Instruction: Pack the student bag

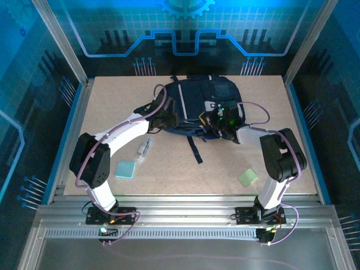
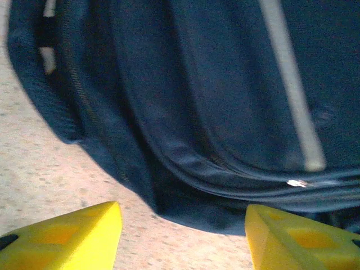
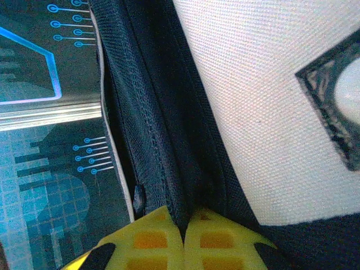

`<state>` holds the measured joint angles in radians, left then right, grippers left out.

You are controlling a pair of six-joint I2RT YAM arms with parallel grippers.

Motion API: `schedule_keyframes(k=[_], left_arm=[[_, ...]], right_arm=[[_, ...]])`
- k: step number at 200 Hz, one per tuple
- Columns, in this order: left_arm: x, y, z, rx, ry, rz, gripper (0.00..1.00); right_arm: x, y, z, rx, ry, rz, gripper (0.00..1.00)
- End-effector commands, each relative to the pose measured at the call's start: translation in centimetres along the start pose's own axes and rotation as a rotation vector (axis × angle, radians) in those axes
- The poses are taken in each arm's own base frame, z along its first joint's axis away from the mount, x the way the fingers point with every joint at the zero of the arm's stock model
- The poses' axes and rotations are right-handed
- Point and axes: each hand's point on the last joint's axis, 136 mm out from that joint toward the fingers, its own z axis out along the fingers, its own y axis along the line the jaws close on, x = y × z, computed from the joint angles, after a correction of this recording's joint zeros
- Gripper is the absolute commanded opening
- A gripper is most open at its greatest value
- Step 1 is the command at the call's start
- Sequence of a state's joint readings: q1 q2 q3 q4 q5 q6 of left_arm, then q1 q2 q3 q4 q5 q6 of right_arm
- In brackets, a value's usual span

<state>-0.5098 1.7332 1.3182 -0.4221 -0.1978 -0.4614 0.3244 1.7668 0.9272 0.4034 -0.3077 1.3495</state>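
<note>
The surface (image 1: 185,185) is carrying the bag (image 1: 197,101), which is lying flat at its far middle, between the two arms. The right claw (image 3: 183,233) is clenching a fold of the bag's dark fabric beside a grey patch (image 3: 264,112), probably lifting that edge so the opening is gaping. The left claw (image 2: 183,225) is hovering released and empty just beside the bag's near-left edge, likely lining up to take hold there. A teal square (image 1: 126,169), a green square (image 1: 247,177) and a small clear item (image 1: 143,149) are lying nearer the arms, probably waiting to go in.
</note>
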Motion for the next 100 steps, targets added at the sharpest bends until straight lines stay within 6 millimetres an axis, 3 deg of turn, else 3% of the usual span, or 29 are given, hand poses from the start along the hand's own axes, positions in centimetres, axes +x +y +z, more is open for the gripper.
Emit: schedule_keyframes(k=[1, 33, 66, 100], left_arm=[[0.2, -4.5, -1.3, 0.214, -0.018, -0.098, 0.64], [0.1, -7.2, -0.3, 0.196, -0.095, -0.022, 0.65], [0.7, -7.4, 1.8, 0.136, -0.098, 0.020, 0.65], [1.6, -6.3, 3.3, 0.045, -0.087, 0.062, 0.67]], right_arm=[[-0.4, 3.7, -0.1, -0.098, -0.004, -0.065, 0.00], [0.2, 4.7, 0.5, -0.140, 0.024, -0.024, 0.00], [0.5, 5.7, 0.8, -0.171, 0.051, 0.009, 0.00], [0.6, 6.2, 0.9, -0.192, 0.064, 0.017, 0.00]])
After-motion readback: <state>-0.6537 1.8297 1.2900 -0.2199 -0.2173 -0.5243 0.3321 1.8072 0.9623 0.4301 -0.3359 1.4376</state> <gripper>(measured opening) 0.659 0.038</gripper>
